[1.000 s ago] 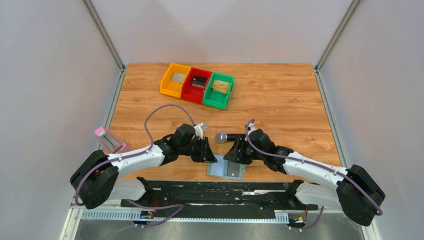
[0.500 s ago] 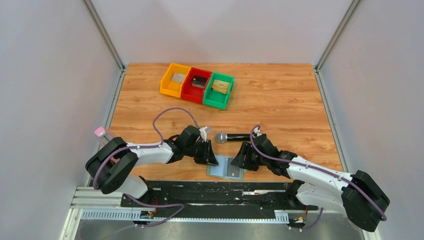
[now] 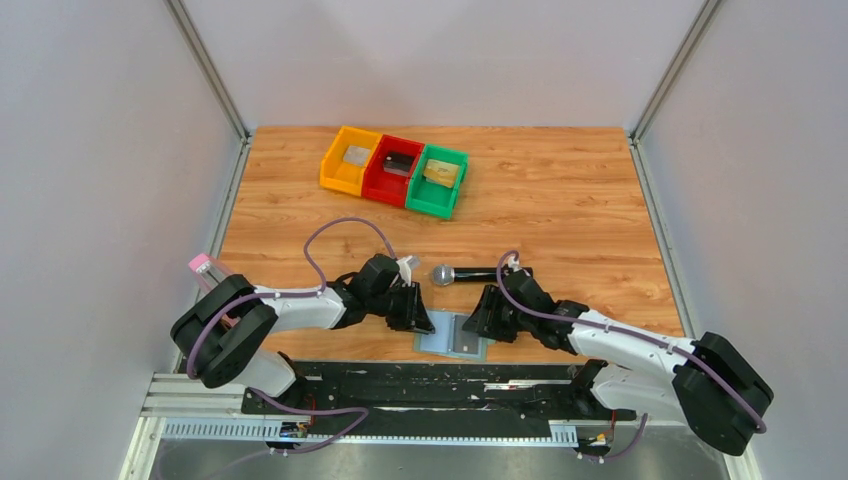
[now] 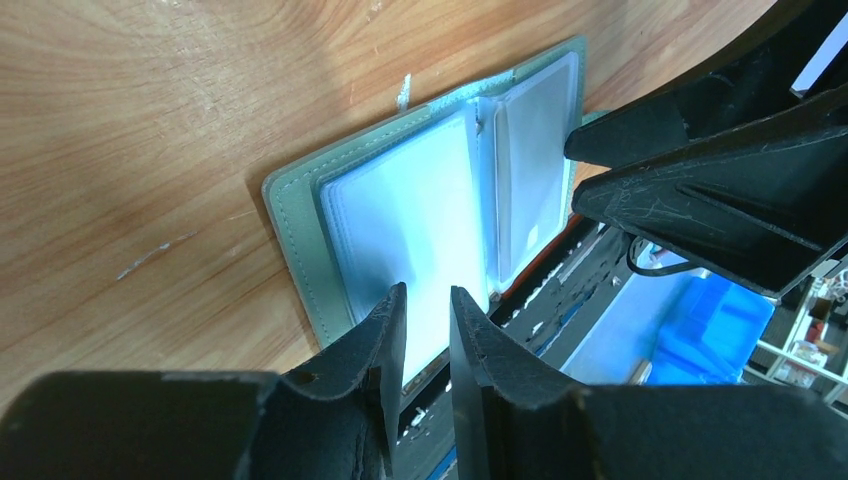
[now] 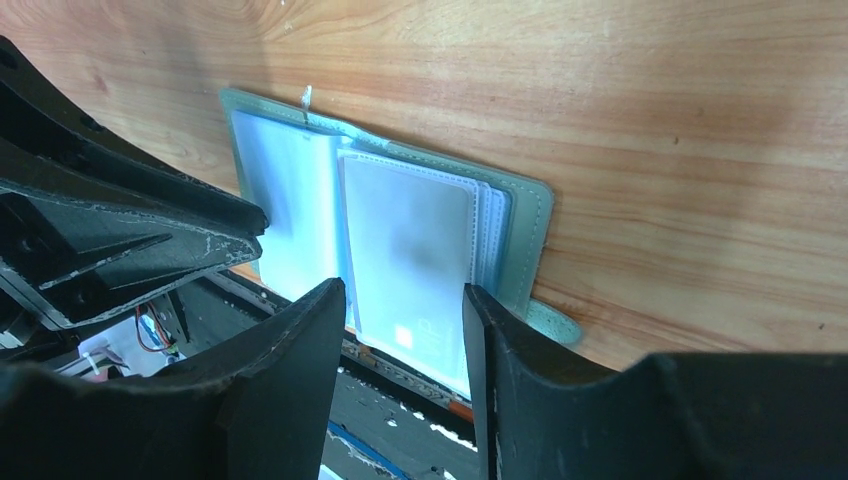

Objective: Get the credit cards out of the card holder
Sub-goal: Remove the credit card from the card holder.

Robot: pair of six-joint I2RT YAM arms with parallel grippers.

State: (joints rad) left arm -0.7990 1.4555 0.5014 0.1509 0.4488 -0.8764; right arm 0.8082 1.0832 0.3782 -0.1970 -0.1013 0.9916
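Shows, at far left of the top view, a pink-capped object (image 3: 212,275) by the side edge of the desk (image 3: 570,210), well apart from the work. Shows next, toward the far side, three bins touching in a row: yellow bin (image 3: 330,165), red bin (image 3: 385,197), green bin (image 3: 430,208). Holds one flat piece in each, taken to be credit cards (image 3: 441,173) already out: pale in the yellow, dark in the red, gold-yellow in the green. Places the left end effector (image 4: 428,300) low over the left panel of the card holder (image 3: 455,336), fingers at a narrow gap, with nothing between them but the clear sleeve seen below. Finds the card holder open and flat at the near edge of the desk, between the two arms, pale blue-grey cover down and clear sleeves up. Reads the left sleeve stack as pale and blank, the right as greyer with a small bright square, in the wrist views, so cannot tell whether any card is inside. Passes a black microphone (image 3: 465,273) lying just beyond the holder, untouched. Sets the right end effector (image 5: 402,295) over the right panel, fingers spread wider, straddling the top sleeve without gripping it. Judges the task well along, perhaps near done: three cards binned, with a check of the sleeves and any last pull left to do.
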